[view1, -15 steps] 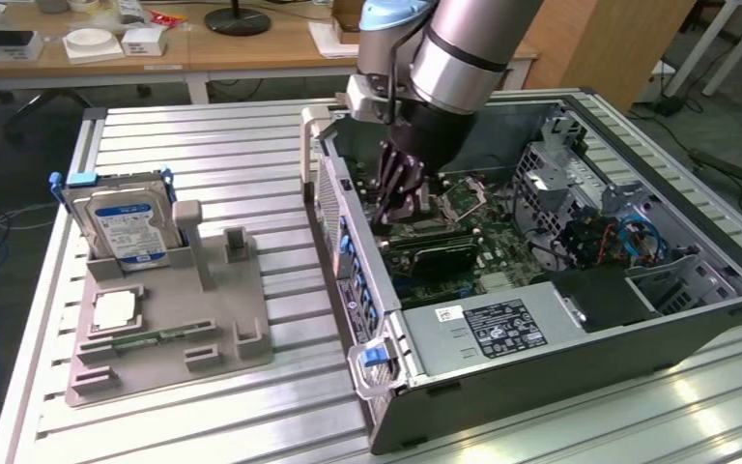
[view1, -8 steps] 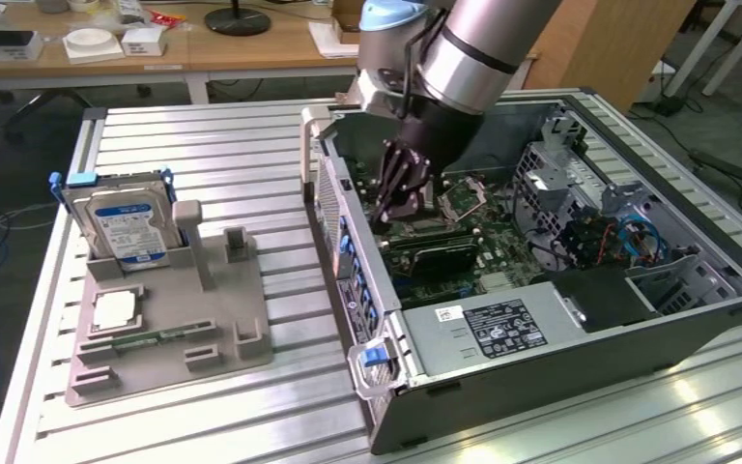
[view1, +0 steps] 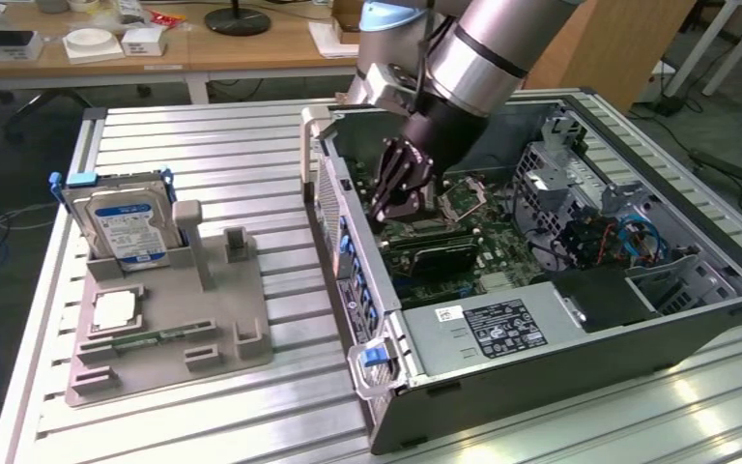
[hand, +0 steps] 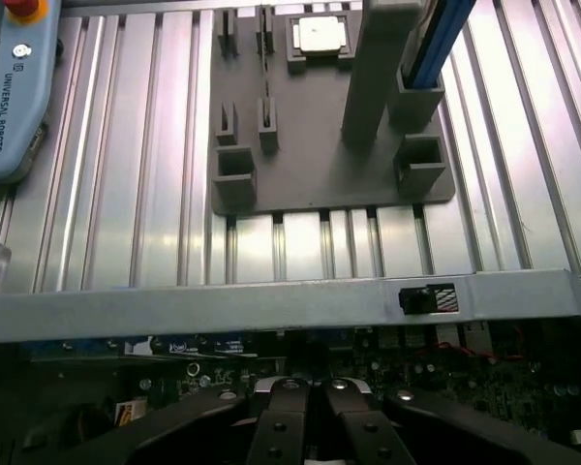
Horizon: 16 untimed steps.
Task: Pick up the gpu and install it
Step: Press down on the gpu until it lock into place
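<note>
The gpu (view1: pixel 442 254), a flat dark card with a green edge, sits on the green motherboard (view1: pixel 500 261) inside the open computer case (view1: pixel 680 290). My gripper (view1: pixel 393 205) reaches down into the case just above and to the exterior view's left of the card. Its black fingers (hand: pixel 283 412) are shut against each other with nothing between them. In the wrist view my gripper (hand: pixel 310 395) hangs over the dark board by the case's side wall (hand: pixel 271 295). I cannot tell whether the fingertips touch the card.
A grey parts holder (view1: pixel 171 329) on the slatted aluminium table (view1: pixel 216 145) carries a silver hard drive (view1: pixel 120 227), a square processor (view1: pixel 116 309) and a narrow memory stick (view1: pixel 152 340). The power supply (view1: pixel 500 329) fills the case's near corner. A teach pendant (hand: pixel 10 97) lies on the table.
</note>
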Motion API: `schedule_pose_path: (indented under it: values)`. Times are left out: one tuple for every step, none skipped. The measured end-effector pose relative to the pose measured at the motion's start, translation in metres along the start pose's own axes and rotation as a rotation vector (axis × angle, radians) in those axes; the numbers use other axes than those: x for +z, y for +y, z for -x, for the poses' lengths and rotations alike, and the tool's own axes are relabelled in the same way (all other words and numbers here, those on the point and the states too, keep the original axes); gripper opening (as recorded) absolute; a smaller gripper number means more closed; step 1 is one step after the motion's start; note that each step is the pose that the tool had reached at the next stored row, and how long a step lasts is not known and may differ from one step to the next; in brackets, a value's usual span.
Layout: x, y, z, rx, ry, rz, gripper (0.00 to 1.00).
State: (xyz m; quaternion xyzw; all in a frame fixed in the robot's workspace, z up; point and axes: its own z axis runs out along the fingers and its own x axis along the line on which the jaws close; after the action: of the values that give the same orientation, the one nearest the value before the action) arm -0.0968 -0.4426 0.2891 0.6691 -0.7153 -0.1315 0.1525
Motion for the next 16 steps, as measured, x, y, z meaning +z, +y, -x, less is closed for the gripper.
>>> schedule_pose_path:
  values:
    - [-0.0001, -0.0008, -0.0008, 0.0, 0.0002, 0.0033, 0.1]
    - [-0.0002, -0.0014, -0.001, 0.0, 0.0003, 0.0054, 0.1]
    - [-0.0004, -0.0019, -0.001, 0.0, 0.0005, 0.0071, 0.1]
    - [-0.0004, -0.002, -0.0011, 0.0, 0.0007, 0.0077, 0.1]
    - [-0.0001, -0.0021, -0.0011, 0.0, 0.0005, 0.0081, 0.1]
    - [0.0006, -0.0024, -0.0012, 0.0, 0.0004, 0.0087, 0.1]
    - [0.0014, -0.0028, -0.0013, 0.0, 0.0006, 0.0095, 0.1]
    - [0.0021, -0.0031, -0.0015, 0.0, 0.0008, 0.0105, 0.1]
    - [0.0027, -0.0034, -0.0017, 0.0, 0.001, 0.0119, 0.1]
    - [0.0031, -0.0036, -0.0018, 0.0, 0.0012, 0.0136, 0.1]
    - [0.0035, -0.0038, -0.0019, 0.0, 0.0013, 0.0154, 0.1]
    - [0.0041, -0.004, -0.0019, 0.0, 0.0017, 0.0175, 0.1]
    - [0.0048, -0.0044, -0.0019, 0.0, 0.0022, 0.0196, 0.1]
    - [0.0056, -0.0047, -0.0019, 0.0, 0.0027, 0.0214, 0.1]
    - [0.0069, -0.0053, -0.002, 0.0, 0.003, 0.0231, 0.1]
    - [0.0084, -0.0061, -0.0021, 0.0, 0.003, 0.0245, 0.1]
